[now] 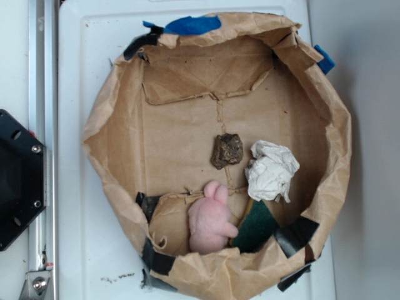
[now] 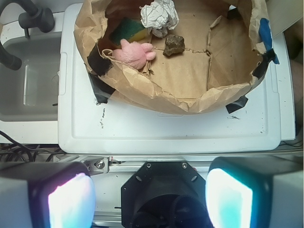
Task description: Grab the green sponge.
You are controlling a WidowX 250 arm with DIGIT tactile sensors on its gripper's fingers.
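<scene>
Because the flat dark green scouring sponge (image 1: 256, 227) with its yellow edge lies wedged at about five o'clock in the crumpled brown paper basin (image 1: 119, 125), touching the pink fuzzy plush toy (image 1: 211, 219) and just below the crumpled white paper ball (image 1: 270, 170), I judge a descent could snag the paper wall or pinch the plush instead. From the wrist view, the gripper (image 2: 149, 194) hangs high, well apart from the basin, pads (image 2: 70, 202) spread wide and empty.
</scene>
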